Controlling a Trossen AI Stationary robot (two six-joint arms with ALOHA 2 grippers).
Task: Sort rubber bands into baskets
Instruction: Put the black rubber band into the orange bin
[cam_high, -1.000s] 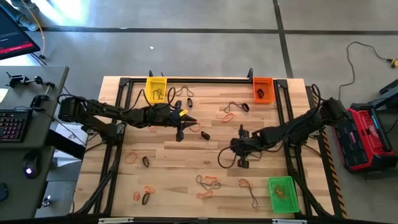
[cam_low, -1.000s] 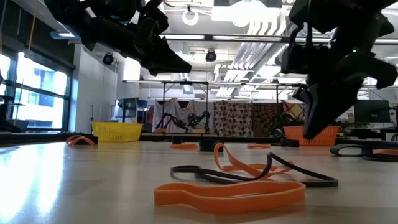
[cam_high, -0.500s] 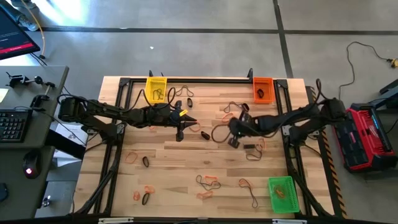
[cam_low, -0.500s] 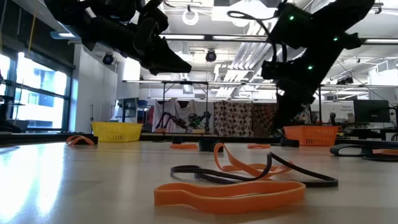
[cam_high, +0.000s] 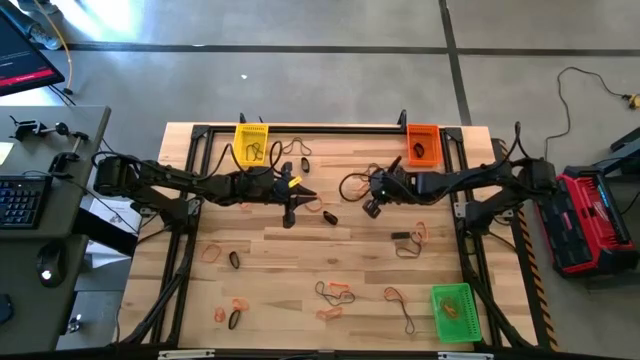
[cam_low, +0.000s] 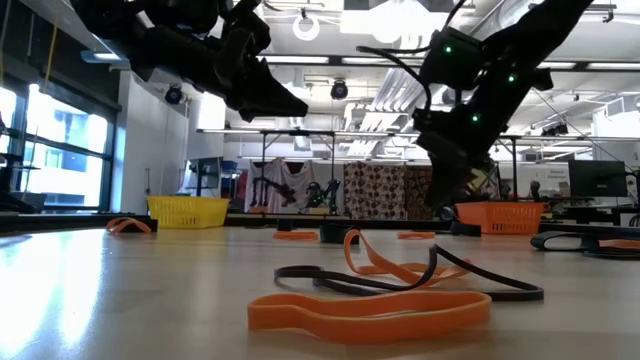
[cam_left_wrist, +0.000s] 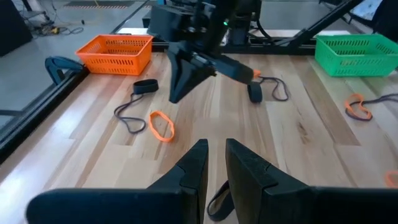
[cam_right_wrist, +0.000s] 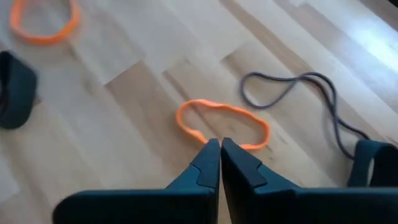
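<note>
Orange, black and olive-tan rubber bands lie scattered on the wooden table (cam_high: 270, 250). My right gripper (cam_high: 371, 207) is shut on nothing and tips down a little above an orange band (cam_right_wrist: 224, 121), beside a grey band (cam_right_wrist: 298, 93). My left gripper (cam_high: 300, 192) hangs over the table's far left middle. Its fingers (cam_left_wrist: 202, 162) stand a narrow gap apart, and a black band (cam_left_wrist: 219, 200) shows through the gap; whether it touches them I cannot tell. The yellow basket (cam_high: 251, 140) and orange basket (cam_high: 423, 143) stand at the far edge. The green basket (cam_high: 452, 310) stands near right.
A black frame (cam_high: 330, 128) rims the table. Each arm trails a looping black cable (cam_high: 350, 183). More bands lie at mid right (cam_high: 410, 237) and along the near edge (cam_high: 335, 292). A red and black case (cam_high: 590, 220) sits on the floor to the right.
My right gripper has swung from the table's right middle toward the far edge and rolled as it went, staying shut. It now hangs over the orange band near the orange basket. A black and an orange band show where the arm was.
</note>
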